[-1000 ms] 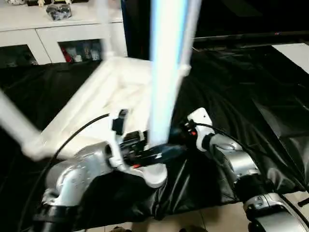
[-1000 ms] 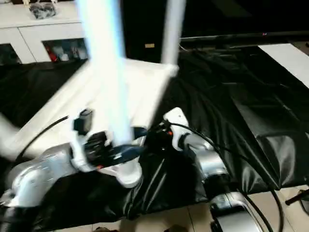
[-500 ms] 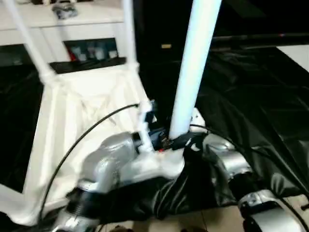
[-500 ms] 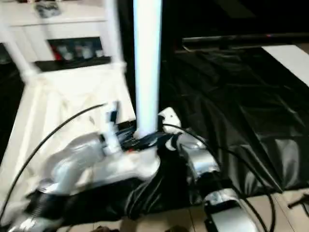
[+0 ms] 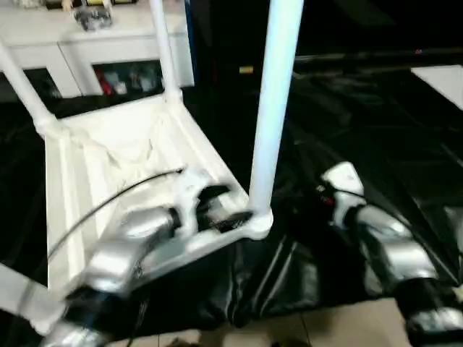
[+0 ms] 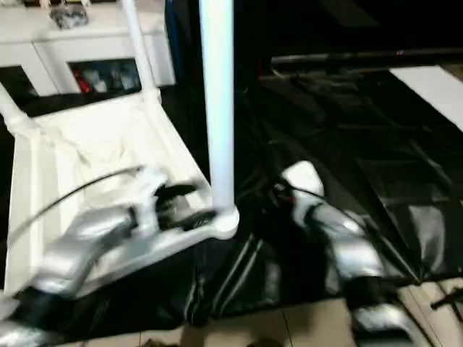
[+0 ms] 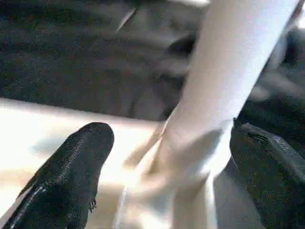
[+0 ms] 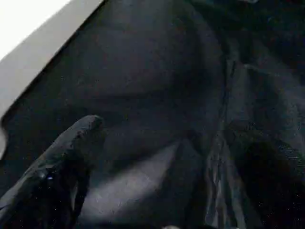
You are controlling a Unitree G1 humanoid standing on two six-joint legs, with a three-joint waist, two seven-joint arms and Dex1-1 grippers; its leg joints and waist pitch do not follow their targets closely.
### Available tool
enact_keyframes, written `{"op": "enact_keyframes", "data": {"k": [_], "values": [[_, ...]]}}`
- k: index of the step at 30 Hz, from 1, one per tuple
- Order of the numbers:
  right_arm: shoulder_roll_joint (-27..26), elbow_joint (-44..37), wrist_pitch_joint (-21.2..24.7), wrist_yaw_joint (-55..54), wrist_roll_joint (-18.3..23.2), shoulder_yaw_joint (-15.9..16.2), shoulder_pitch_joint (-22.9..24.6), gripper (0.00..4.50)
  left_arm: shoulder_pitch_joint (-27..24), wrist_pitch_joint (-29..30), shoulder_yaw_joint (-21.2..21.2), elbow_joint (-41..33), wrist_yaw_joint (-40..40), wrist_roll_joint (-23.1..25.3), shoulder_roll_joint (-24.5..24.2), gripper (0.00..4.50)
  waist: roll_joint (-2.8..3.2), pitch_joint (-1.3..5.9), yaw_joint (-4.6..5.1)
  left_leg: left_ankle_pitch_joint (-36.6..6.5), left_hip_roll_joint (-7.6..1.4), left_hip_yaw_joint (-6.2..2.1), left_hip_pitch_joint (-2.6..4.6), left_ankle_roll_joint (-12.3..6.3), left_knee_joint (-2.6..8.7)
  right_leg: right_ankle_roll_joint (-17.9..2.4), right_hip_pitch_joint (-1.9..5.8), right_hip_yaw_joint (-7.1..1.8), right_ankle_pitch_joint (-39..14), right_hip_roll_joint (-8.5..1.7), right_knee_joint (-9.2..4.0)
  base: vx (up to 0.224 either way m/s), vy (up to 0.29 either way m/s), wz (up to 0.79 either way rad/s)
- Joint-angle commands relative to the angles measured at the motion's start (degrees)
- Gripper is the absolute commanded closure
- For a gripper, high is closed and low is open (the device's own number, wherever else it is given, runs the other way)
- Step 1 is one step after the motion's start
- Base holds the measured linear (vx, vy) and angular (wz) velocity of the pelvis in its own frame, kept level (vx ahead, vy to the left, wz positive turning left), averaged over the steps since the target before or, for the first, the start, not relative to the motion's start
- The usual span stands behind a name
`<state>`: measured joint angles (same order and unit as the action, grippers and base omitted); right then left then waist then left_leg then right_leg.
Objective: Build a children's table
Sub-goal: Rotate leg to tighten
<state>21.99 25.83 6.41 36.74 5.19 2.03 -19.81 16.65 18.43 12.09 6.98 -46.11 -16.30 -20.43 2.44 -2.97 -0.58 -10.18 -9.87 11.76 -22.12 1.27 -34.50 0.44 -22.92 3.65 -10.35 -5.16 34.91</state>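
Tabletop point(image 5: 108, 166) lies upside down on black sheeting point(image 5: 347, 137), filling the left half of the head frame, ribbed underside up. Three legs stand in corner sockets: one at upper left point(image 5: 22, 83), one at upper centre point(image 5: 163, 47), and the near leg point(image 5: 271, 108) rising from the socket point(image 5: 255, 223) at centre frame, slightly tilted. A fourth leg point(image 5: 14, 289) shows at the lower-left edge; its seating cannot be read.

Step in hand, as I judge it: seating or checking the near leg at its socket. To do it well, press straight down the leg's axis while the tabletop is held steady on the slippery sheeting, then confirm the leg stands plumb, since the tilt suggests it may not be fully home. Avoid sideways push near the base, which could lever the leg out or skate the whole top.

Left gripper point(image 7: 171, 162): fingers spread wide, one on each side of the near leg's base in the wrist view, gripping nothing. The silver forearm reaches in from lower left over the tabletop edge, a cable arcing above it.

Right gripper point(image 8: 162, 162): also wide open and empty, pointing at the sheeting, with a white edge at upper left of its wrist view. Its forearm point(image 5: 383, 246) sits lower right, apart from the leg.

White cabinet point(image 5: 94, 43) runs along the top left.
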Motion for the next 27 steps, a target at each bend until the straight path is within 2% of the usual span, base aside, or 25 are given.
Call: {"op": "enact_keyframes", "data": {"k": [1, 2, 4, 6, 7, 9, 13, 16, 23, 27], "values": [[1.2, -4.9, 2.4, 3.2, 1.2, 1.0, 1.1, 0.03, -0.7, 2.4, 1.8, -4.0, -0.6, 1.0, -0.7, 0.0, -0.43, 3.2, -0.39, -20.6, -3.35, -2.05, 1.43, -0.69, 4.62, -11.0, 1.8, -2.44, -22.0, -2.84, -5.31, 0.0, 0.0, 0.0], [2.5, -8.0, 3.7, 4.8, 1.3, 1.4, 2.5, 0.03, -1.7, 4.5, 2.4, -6.2, -0.4, 1.1, -1.4, 0.0, -0.26, 3.22, -0.56, -20.9, -3.31, -2.03, 1.4, -0.43, 4.64, -11.0, 1.79, -2.47, -22.0, -2.89, -5.36, 0.0, 0.0, 0.0], [4.7, -12.8, 5.1, 7.1, 2.0, 2.1, 4.5, 0.03, -2.8, 7.1, 3.5, -8.5, 0.3, 2.2, -2.9, 0.0, -0.46, 3.21, -1.1, -20.1, -3.48, -2.09, 1.32, -0.74, 4.78, -10.7, 2.03, -2.6, -20.8, -2.92, -5.16, 0.0, 0.0, 0.0], [5.6, -14.5, 5.5, 7.7, 2.3, 2.3, 5.2, 0.01, -3.1, 7.9, 3.9, -9.0, 0.7, 3.0, -3.4, 0.18, -0.48, 3.18, -1.35, -19.8, -3.38, -1.98, 1.4, -0.82, 4.67, -10.4, 1.84, -2.67, -20.9, -2.9, -5.2, 0.0, 0.0, 0.0], [7.2, -18.4, 7.2, 9.2, 3.4, 2.7, 6.9, 0.0, -3.5, 8.2, 4.7, -9.2, 2.0, 4.9, -4.2, 0.28, -0.59, 3.08, -1.3, -19.9, -3.22, -1.98, 1.32, -0.84, 4.7, -10.1, 1.82, -2.63, -22.1, -2.89, -5.46, 0.0, 0.0, 0.0], [7.9, -20.4, 8.0, 10.0, 3.8, 2.7, 7.7, 0.0, -3.7, 9.1, 4.7, -9.4, 2.3, 4.8, -4.1, 0.47, -0.6, 3.08, -1.49, -20.1, -3.21, -1.99, 1.5, -0.73, 4.59, -9.4, 1.64, -2.7, -23.5, -3.02, -5.62, 0.0, 0.0, 0.0], [10.2, -26.5, 11.9, 12.8, 4.8, 3.0, 10.0, 0.0, -3.7, 13.5, 5.2, -10.7, 3.3, 4.3, -3.5, 0.78, -0.64, 2.95, -1.48, -21.0, -3.21, -2.25, 1.31, -0.26, 4.74, -8.2, 1.63, -2.58, -26.5, -3.06, -5.91, 0.0, 0.0, 0.0], [11.1, -28.7, 13.2, 13.0, 5.1, 3.2, 10.7, 0.0, -3.0, 15.6, 5.7, -10.3, 5.1, 5.5, -3.1, 0.99, -0.53, 2.85, -1.38, -21.7, -3.07, -2.29, 1.44, -0.07, 4.62, -7.7, 1.39, -2.54, -27.9, -3.01, -6.17, 0.0, 0.0, 0.0], [11.7, -31.0, 15.2, 13.1, 5.5, 3.2, 11.4, 0.0, -2.8, 16.4, 6.6, -10.3, 4.5, 6.2, -3.4, 1.56, -0.57, 2.84, -1.38, -22.5, -2.94, -2.54, 1.5, 0.07, 4.56, -5.8, 1.13, -2.36, -31.2, -3.09, -6.69, 0.0, 0.0, 0.0], [11.7, -31.5, 15.9, 13.2, 5.8, 3.1, 11.7, 0.0, -3.2, 16.7, 6.3, -10.9, 4.2, 5.5, -3.7, 1.84, -0.48, 2.93, -1.37, -22.4, -2.96, -2.59, 1.41, 0.06, 4.61, -6.2, 1.18, -2.29, -29.9, -3.06, -6.56, 0.0, 0.0, 0.0]]}}
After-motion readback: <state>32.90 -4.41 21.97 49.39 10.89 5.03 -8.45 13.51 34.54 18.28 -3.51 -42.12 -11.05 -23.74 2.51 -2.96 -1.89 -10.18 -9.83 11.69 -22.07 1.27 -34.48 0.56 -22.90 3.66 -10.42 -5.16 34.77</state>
